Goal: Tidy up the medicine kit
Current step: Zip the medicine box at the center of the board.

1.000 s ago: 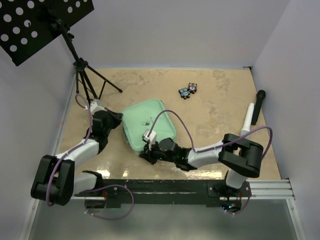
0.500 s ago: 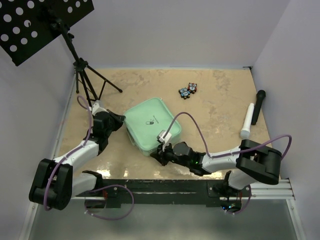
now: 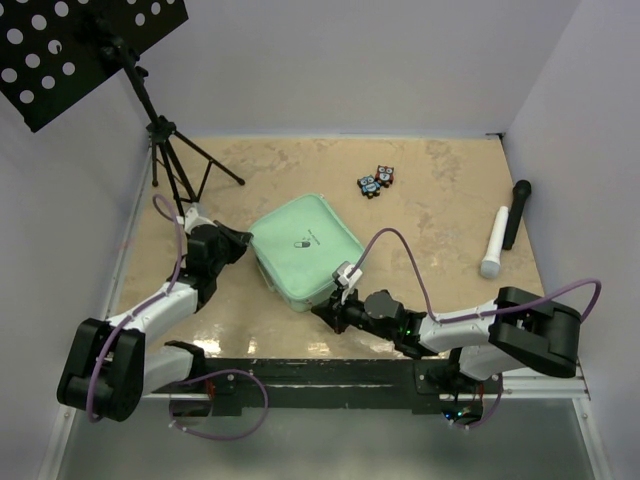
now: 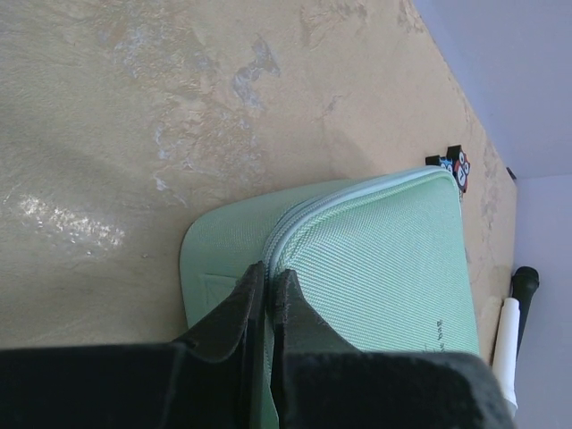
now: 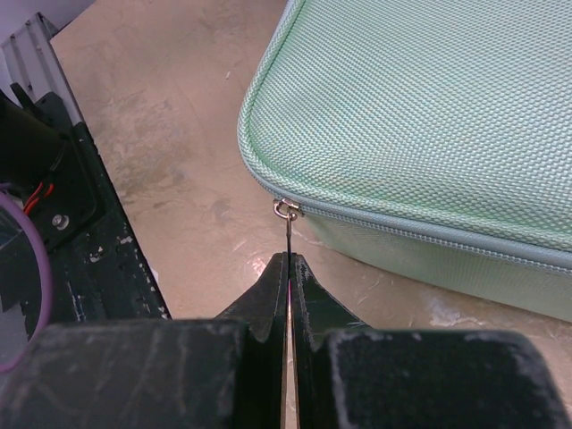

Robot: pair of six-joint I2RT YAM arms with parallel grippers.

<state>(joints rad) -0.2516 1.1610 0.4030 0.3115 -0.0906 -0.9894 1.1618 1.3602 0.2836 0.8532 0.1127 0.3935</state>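
Nearest the arms' bases, the right hand (image 5: 288, 261) is pinching the thin metal zip pull (image 5: 288, 234) at the near corner of the medicine kit (image 3: 305, 248), its fingers pressing together on the tab. The kit is lying flat, lid closed (its small mark facing up), on the counter (image 3: 440, 230) between both arms. At its left corner the left hand (image 4: 270, 273) is clamping the case's seam. Farther back, a white microphone (image 3: 493, 243) and a black microphone (image 3: 517, 213) are lying at the right, two small owl figures (image 3: 377, 181) are sitting beyond the kit, and a tripod stand (image 3: 160, 128) is standing far left.
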